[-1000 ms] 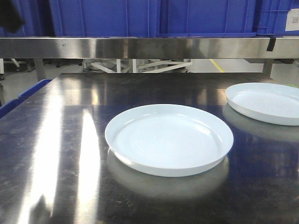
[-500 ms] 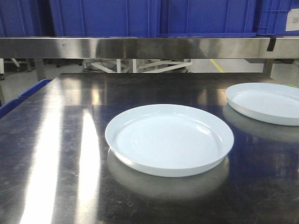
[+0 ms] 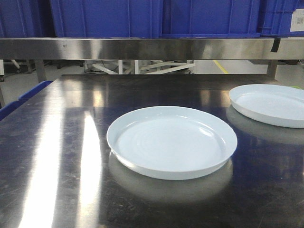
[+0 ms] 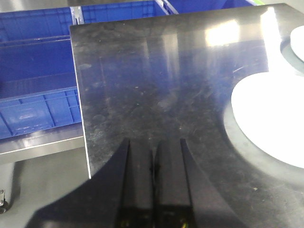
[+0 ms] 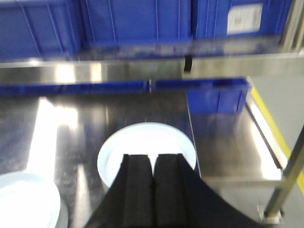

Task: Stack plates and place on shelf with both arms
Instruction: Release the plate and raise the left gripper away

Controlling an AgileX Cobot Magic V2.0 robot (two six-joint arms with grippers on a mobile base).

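Observation:
Two pale bluish-white plates lie apart on the dark steel table. One plate is in the middle, the other plate is at the far right. Neither gripper shows in the front view. In the left wrist view my left gripper is shut and empty over bare table near its left edge, with the middle plate to its right. My right gripper is shut and empty, held high, short of the right plate. The steel shelf runs across the back.
Blue bins stand on the shelf. More blue crates sit beyond the table's left edge. The table's right edge runs right beside the right plate, with a lower steel surface and a post beyond it.
A dark shape at the top left corner of the front view two seconds ago has left the view. The plates have not moved.

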